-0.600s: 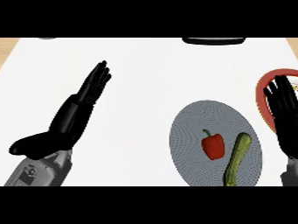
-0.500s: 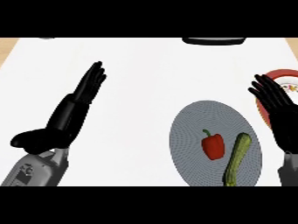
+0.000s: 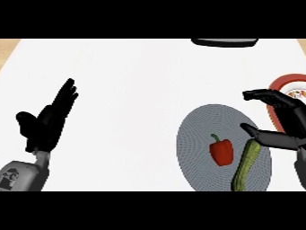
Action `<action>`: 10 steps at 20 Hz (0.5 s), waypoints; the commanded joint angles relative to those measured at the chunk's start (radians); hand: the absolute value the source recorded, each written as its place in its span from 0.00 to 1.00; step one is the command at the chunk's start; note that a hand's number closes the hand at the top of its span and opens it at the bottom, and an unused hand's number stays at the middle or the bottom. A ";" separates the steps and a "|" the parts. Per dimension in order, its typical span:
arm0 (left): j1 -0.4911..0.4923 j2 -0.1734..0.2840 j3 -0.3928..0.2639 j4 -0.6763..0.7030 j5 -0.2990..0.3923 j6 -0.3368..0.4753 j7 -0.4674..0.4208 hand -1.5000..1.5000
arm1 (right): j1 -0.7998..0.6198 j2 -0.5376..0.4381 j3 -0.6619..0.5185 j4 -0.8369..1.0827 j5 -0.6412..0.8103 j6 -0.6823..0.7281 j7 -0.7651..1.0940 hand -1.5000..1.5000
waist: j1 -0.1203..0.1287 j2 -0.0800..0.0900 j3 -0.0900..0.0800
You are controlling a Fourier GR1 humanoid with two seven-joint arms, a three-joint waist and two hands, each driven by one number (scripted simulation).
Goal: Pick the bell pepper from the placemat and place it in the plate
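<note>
Right hand [image 3: 294, 128] open, fingers half-curled, beside bell pepper [image 3: 220, 150] on grey placemat [image 3: 198, 134]

A red bell pepper [image 3: 220, 150] lies on a round grey placemat [image 3: 202, 130], with a green cucumber [image 3: 246, 164] just beside it. The right hand [image 3: 294, 128] hovers at the placemat's right edge, fingers bent, thumb near the cucumber's top, holding nothing. A red-rimmed plate [image 3: 289, 85] sits behind it. The left hand [image 3: 49, 121] rests open at the left.
</note>
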 commanded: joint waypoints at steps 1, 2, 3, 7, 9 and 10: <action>-0.026 0.008 0.034 0.084 -0.011 0.022 0.048 0.50 | -0.014 -0.028 0.007 0.219 0.004 0.181 -0.247 0.00 | -0.025 0.000 0.003; -0.021 0.010 0.039 0.038 0.020 0.006 0.073 0.50 | 0.000 -0.043 0.042 0.261 0.069 0.207 -0.321 0.00 | -0.016 -0.002 0.003; -0.049 0.045 0.082 0.108 0.047 -0.053 0.043 0.50 | -0.017 -0.051 0.075 0.270 0.132 0.203 -0.355 0.00 | -0.024 -0.001 0.002; 0.013 -0.011 0.024 0.049 -0.018 0.025 0.037 0.50 | -0.038 -0.159 0.109 0.390 0.317 0.192 -0.541 0.00 | -0.017 -0.007 0.002; -0.050 0.043 0.093 0.146 0.025 -0.076 0.010 0.50 | -0.106 -0.124 0.152 0.426 0.382 0.154 -0.531 0.00 | -0.031 -0.007 0.000; -0.051 -0.018 0.048 0.112 -0.014 -0.002 0.062 0.50 | -0.131 -0.147 0.143 0.433 0.385 0.172 -0.519 0.00 | -0.035 -0.010 0.000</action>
